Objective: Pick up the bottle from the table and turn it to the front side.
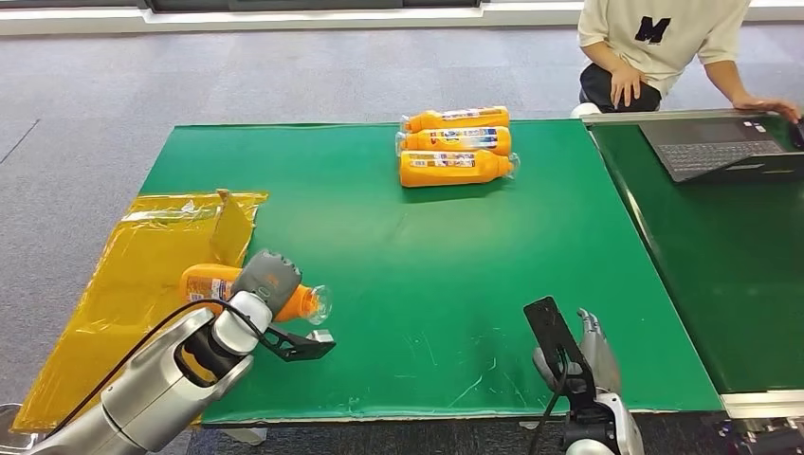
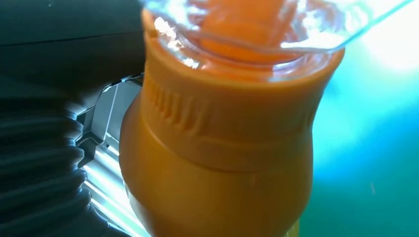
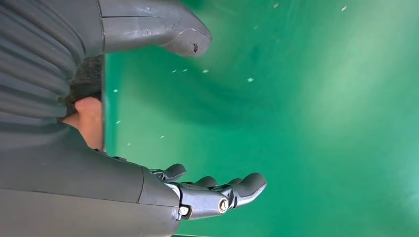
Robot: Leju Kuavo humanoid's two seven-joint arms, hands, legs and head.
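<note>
Your left hand (image 1: 265, 281) was wrapped around the orange bottle (image 1: 301, 301), which lay on its side at the near left edge of the green table (image 1: 427, 246), partly over a yellow plastic sheet (image 1: 123, 284). The bottle looked smooth, hard and full, so it was probably a bit heavy and slippery; the fat middle was the best place to hold, not the clear cap (image 2: 276, 24). Your right hand (image 3: 217, 192) was open with nothing in it. Three more orange bottles (image 1: 455, 144) lay far across the table.
</note>
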